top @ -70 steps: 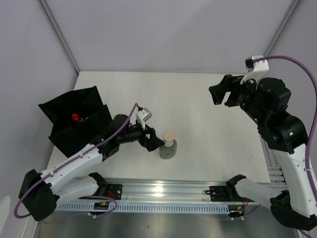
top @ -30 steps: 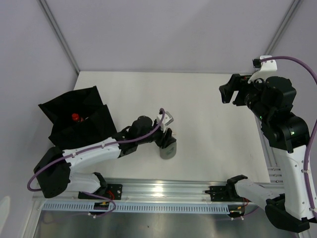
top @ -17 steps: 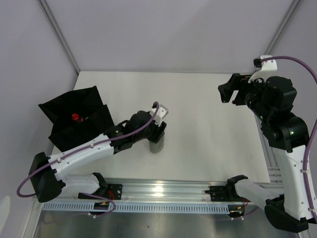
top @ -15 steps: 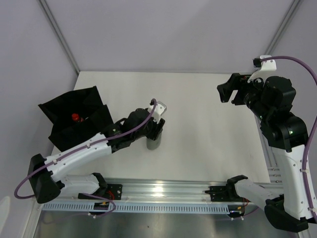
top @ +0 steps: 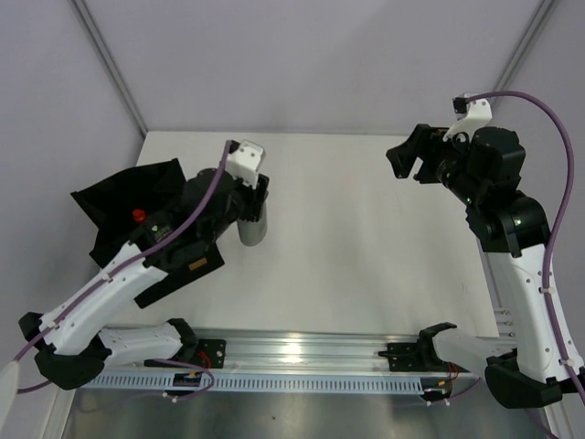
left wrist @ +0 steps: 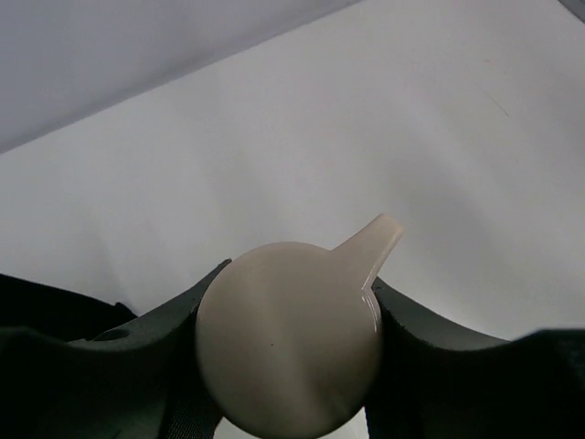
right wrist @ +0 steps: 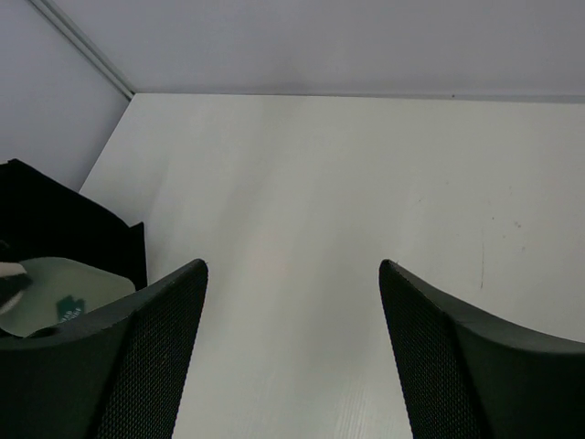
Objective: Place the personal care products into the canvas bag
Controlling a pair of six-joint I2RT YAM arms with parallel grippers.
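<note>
My left gripper [top: 253, 203] is shut on the pale cap [left wrist: 288, 338] of a grey bottle [top: 253, 229], which hangs upright above the table just right of the canvas bag [top: 128, 197]. In the left wrist view both black fingers [left wrist: 137, 366] press the round cap's sides, its spout pointing up right. The bag is black and floppy, lying open at the table's left edge. A red bottle [top: 138, 217] shows inside it. My right gripper [top: 408, 165] hovers high at the far right, open with nothing between its fingers [right wrist: 155, 347]. The bag's edge [right wrist: 55, 219] appears at the left of the right wrist view.
The white table [top: 366, 229] spreads between the two arms. A metal rail [top: 302, 352] runs along the near edge. Grey walls with a corner post [top: 110, 64] close the back and the left.
My left arm has lifted the grey bottle off the table and carried it left and back, up to the bag's right side. The right gripper has shifted slightly back.
</note>
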